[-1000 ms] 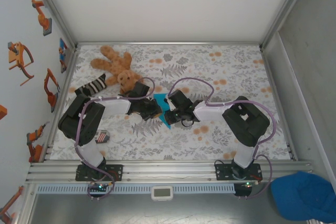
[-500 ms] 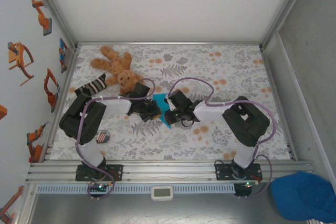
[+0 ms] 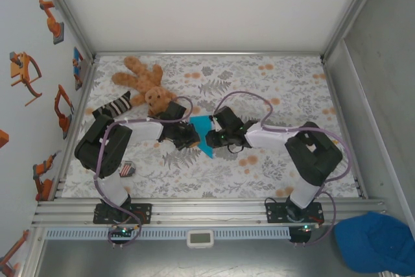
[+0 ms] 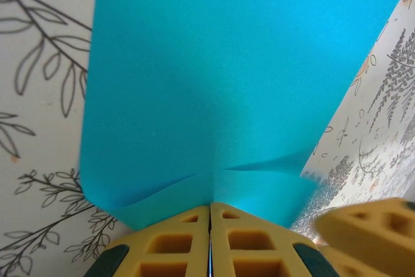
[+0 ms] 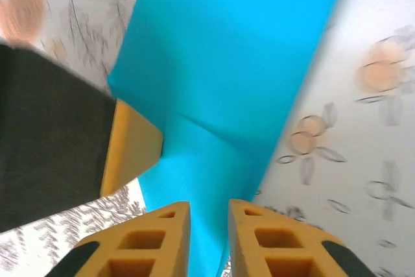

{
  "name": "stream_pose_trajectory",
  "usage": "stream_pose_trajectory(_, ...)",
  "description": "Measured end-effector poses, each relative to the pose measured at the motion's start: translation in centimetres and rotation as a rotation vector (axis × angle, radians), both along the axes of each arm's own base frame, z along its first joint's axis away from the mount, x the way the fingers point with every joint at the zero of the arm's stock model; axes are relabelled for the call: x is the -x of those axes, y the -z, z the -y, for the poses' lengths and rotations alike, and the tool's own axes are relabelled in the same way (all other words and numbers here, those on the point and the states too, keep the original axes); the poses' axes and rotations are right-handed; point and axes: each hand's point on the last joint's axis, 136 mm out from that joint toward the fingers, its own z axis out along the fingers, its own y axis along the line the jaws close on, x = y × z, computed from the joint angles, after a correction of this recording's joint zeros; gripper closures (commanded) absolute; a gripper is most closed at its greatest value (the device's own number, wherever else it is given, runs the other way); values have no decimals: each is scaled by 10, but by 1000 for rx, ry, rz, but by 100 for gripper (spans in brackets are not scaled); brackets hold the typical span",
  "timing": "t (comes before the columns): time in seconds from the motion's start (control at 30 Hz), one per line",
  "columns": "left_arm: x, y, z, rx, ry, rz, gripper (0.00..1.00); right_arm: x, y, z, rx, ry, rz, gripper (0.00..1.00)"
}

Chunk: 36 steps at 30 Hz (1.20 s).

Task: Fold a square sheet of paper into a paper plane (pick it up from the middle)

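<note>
White walls box in a floral-print worktop [image 3: 285, 89], and both arms reach to the middle of it, their tips nearly meeting. Between them lies the cyan sheet of paper [image 3: 206, 135], folded into a narrow wedge with its point toward the arm bases. The left claw [image 4: 210, 207] is pressed together, its yellow fingers [image 4: 172, 244] meeting on the paper's near edge. A small flap lifts there and creases run into the seam, so it looks to be pinching that edge. The right claw [image 5: 209, 204] stands just beside it on the other side of the sheet. Its fingers [image 5: 272, 251] are a little apart, with cyan showing in the gap between them. Beyond the left claw, toward the far-left corner, sprawls a brown teddy bear [image 3: 144, 82], and a striped sock [image 3: 113, 106] lies out to that claw's left. A blue cap [image 3: 379, 241] lies off the worktop, well behind the right claw, past that arm's base.
</note>
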Motion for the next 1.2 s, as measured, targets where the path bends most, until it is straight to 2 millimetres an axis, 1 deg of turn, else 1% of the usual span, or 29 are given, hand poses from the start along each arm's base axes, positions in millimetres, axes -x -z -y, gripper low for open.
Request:
stream_pose_trajectory(0.07,-3,0,1,-7,-1,0,93,-10,-20,7,-25,44,37,64)
stream_pose_trajectory(0.13,-7,0,2,-16,-3,3,93,-18,-42,14,-57,85,77,64)
stream_pose_trajectory(0.2,-10,-1,3,-20,-5,7,93,-20,-55,18,-77,108,100,69)
stream_pose_trajectory(0.27,-12,0,4,-23,-7,9,93,-19,-60,18,-93,114,100,75)
stream_pose_trajectory(0.37,-17,0,6,-26,-9,12,93,-12,-52,16,-106,108,50,84)
stream_pose_trajectory(0.5,-21,0,8,-28,-12,17,93,-2,-31,6,-134,92,-56,93)
stream_pose_trajectory(0.67,-24,0,9,-31,-15,23,93,7,1,-5,-148,77,-174,99)
stream_pose_trajectory(0.77,-25,0,9,-31,-16,23,93,12,15,-8,-149,64,-225,100)
stream_pose_trajectory(0.87,-26,0,9,-30,-18,23,93,15,21,-11,-150,54,-253,100)
stream_pose_trajectory(1.07,-26,0,9,-30,-18,22,93,6,19,-25,-180,32,-257,100)
stream_pose_trajectory(1.2,-26,0,9,-29,-17,21,93,7,22,-26,-178,25,-267,100)
